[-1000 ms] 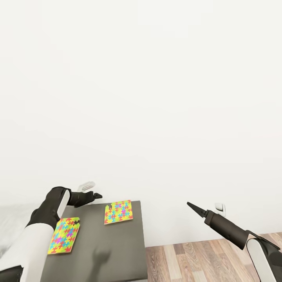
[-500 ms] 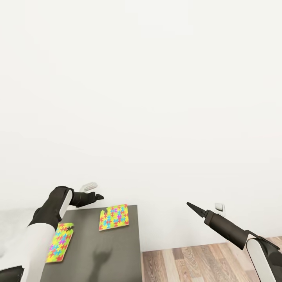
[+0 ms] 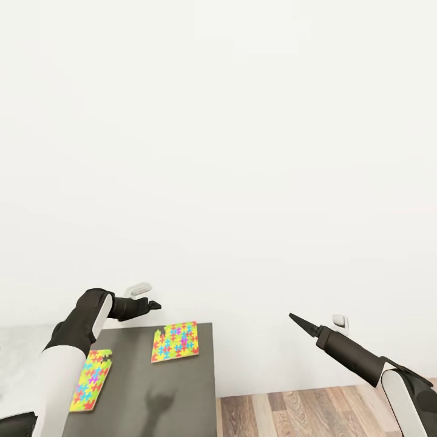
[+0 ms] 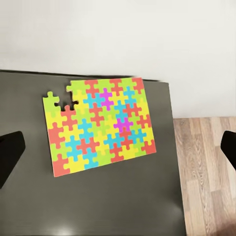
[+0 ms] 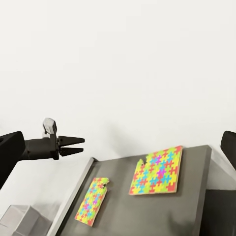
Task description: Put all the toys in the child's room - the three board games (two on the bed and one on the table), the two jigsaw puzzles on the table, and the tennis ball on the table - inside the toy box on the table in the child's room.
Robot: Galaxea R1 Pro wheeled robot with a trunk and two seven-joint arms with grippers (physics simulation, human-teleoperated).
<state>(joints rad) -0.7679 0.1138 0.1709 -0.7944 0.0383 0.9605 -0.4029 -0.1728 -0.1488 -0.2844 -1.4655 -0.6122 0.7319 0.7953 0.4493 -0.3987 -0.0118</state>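
Puzzles first: one jigsaw [image 3: 175, 342] lies flat at one o'clock on the dark top [image 3: 182, 394], another [image 3: 90, 380] at nine. Our left gripper [image 3: 153, 305] hovers above, fingers spread and empty; our right gripper [image 3: 294, 318] looks spread wide open. We should descend squarely, catching an edge.

Two jigsaw puzzles, both interlocking-piece pattern in yellow, lime green, red-orange, cyan, some magenta: one [image 3: 175, 342] at 1 o'clock on the dark grey matte surface [image 3: 182, 394], other [image 3: 92, 379] at 9 o'clock. Wall [image 3: 243, 152] plain white. Floor [image 3: 303, 413] light brown wood planks. Arms black with white upper segments; grippers black.
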